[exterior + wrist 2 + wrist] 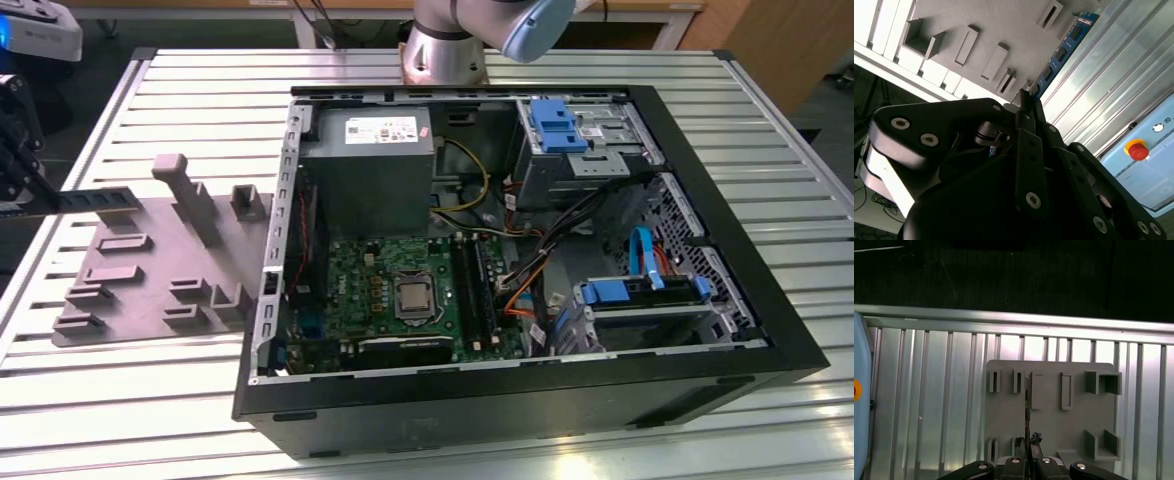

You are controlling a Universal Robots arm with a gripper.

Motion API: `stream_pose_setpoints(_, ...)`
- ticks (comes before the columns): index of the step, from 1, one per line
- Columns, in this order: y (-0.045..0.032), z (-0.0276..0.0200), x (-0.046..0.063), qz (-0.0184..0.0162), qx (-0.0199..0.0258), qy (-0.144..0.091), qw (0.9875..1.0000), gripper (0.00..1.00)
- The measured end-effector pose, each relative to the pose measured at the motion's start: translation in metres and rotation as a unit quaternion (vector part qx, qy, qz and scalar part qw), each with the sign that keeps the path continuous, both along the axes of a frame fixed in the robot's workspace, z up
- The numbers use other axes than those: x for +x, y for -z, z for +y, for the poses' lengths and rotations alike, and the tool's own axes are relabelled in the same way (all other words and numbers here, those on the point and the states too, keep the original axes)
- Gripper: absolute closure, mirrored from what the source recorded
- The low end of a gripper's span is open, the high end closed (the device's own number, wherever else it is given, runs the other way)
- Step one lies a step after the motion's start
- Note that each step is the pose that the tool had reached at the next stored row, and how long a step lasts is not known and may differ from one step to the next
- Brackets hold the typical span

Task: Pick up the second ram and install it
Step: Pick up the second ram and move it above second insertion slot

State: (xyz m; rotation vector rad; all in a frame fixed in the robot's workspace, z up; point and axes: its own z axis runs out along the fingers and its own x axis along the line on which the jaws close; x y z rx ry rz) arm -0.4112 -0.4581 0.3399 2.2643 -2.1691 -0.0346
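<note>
The middle of the ram (96, 197) is pinched between the gripper (1025, 100) fingers, edge-on and level above the fixture (160, 230). A firm, square hold seems key, since a loose grip invites tilting.

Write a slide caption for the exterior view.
Gripper holds the second ram above the grey fixture plate, at the exterior view's left of the open computer case.
</note>
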Motion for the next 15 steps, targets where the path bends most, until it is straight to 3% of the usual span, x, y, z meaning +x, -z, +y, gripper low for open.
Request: stream_pose_setpoints(15,-0.0034,0.0003,0.0000,-0.0001,0.0000,0.000,1.0000,0.86)
